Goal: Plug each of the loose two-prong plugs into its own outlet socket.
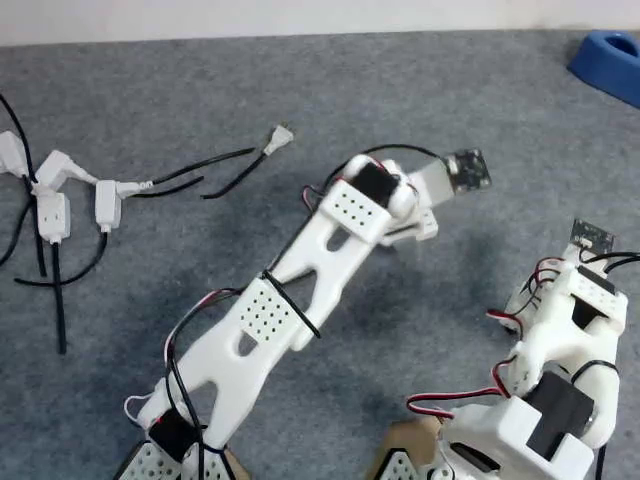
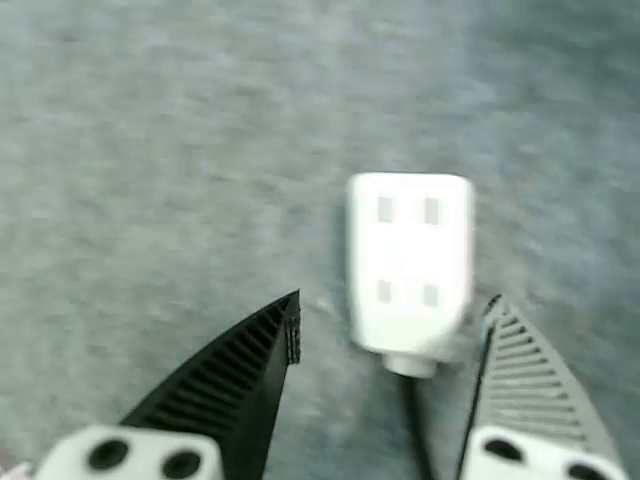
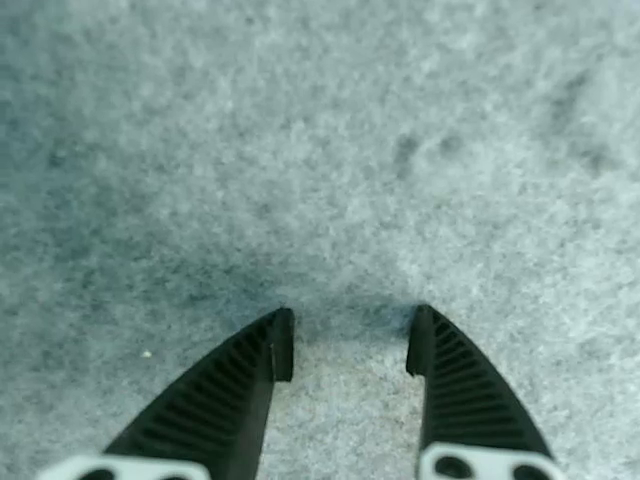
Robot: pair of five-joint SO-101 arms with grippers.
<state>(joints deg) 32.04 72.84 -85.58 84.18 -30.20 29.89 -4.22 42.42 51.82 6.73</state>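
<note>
Socket block (image 2: 410, 265): black cord (image 2: 415, 432) cut off between left jaws.

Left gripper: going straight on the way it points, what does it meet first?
Most likely the white outlet socket, lying on the grey carpet dead ahead of the open left gripper, between its fingertips; depth is unclear.

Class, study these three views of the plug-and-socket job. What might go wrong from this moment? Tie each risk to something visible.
1. The open left end effector straddles the white outlet socket off-centre, nearer one finger; closing may twist or push it.
2. The loose two-prong plug lies apart from this socket, its black cord beside another cord; dragging it may snag.
3. The right end effector is open over bare carpet, away from that plug; reach looks doubtful.
</note>
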